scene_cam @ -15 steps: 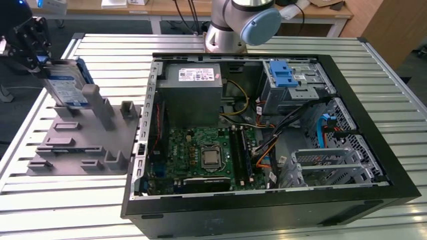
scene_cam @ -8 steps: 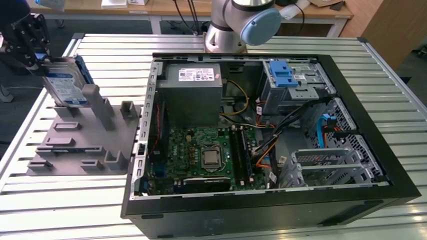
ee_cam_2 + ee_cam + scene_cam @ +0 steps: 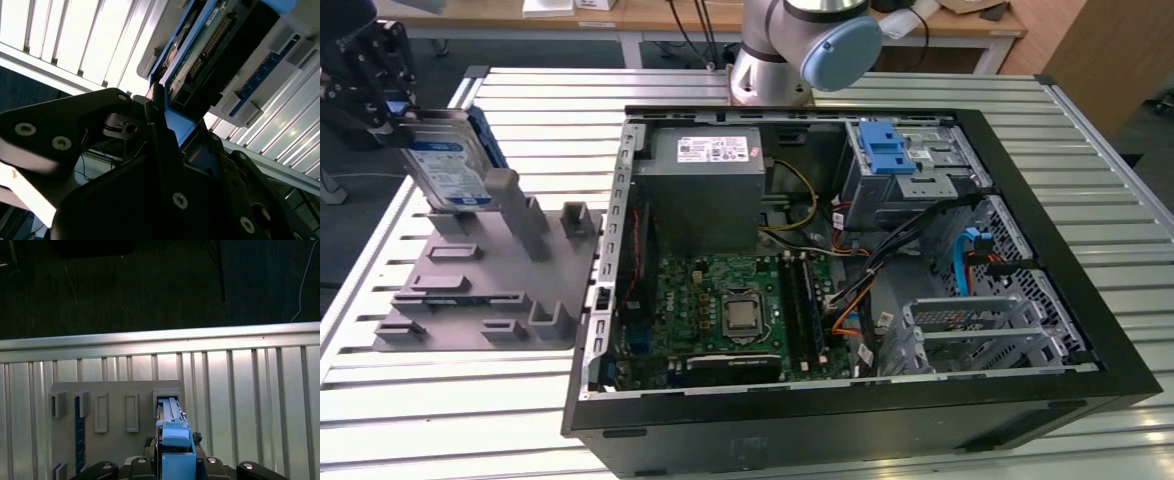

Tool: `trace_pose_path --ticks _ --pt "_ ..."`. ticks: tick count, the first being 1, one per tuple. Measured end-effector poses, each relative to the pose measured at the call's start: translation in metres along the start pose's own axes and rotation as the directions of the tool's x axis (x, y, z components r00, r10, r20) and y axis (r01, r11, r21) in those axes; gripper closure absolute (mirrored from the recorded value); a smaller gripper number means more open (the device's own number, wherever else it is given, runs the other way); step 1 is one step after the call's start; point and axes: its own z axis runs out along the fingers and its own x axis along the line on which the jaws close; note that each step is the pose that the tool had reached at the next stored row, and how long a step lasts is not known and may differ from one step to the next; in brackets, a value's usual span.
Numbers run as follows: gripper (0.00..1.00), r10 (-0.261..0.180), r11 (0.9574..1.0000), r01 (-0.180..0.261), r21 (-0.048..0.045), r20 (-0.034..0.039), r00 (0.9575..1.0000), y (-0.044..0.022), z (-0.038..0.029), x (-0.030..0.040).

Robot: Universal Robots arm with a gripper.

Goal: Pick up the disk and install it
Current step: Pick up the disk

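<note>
The disk [image 3: 447,165] is a silver drive with a white-and-blue label and a blue carrier frame. It stands upright at the exterior view's far left, its lower edge at the tall posts of a grey fixture [image 3: 480,290]. My gripper [image 3: 390,100] is shut on its upper end. In the second wrist view the black fingers [image 3: 155,120] clamp the blue frame of the disk [image 3: 210,55], whose circuit-board side shows. In the first wrist view the disk's blue edge [image 3: 175,442] sits between the gripper's parts [image 3: 175,462], over a slot of the fixture [image 3: 115,440]. Whether the disk rests in the slot I cannot tell.
An open black computer case [image 3: 1047,210] lies on the slatted metal table [image 3: 454,420], to the exterior view's right of the fixture. Inside are a grey power supply [image 3: 707,185], a motherboard [image 3: 727,310], a drive bay with a blue latch [image 3: 887,150] and a metal cage [image 3: 974,325].
</note>
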Motion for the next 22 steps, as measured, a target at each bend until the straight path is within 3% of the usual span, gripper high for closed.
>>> trace_pose_path --ticks 7,22 --pt "0.64 0.0 1.0 0.0 0.0 0.0 1.0 0.0001 -0.0047 0.0" --pt "0.64 0.0 1.0 0.0 0.0001 0.0 1.0 0.0001 -0.0061 0.0"
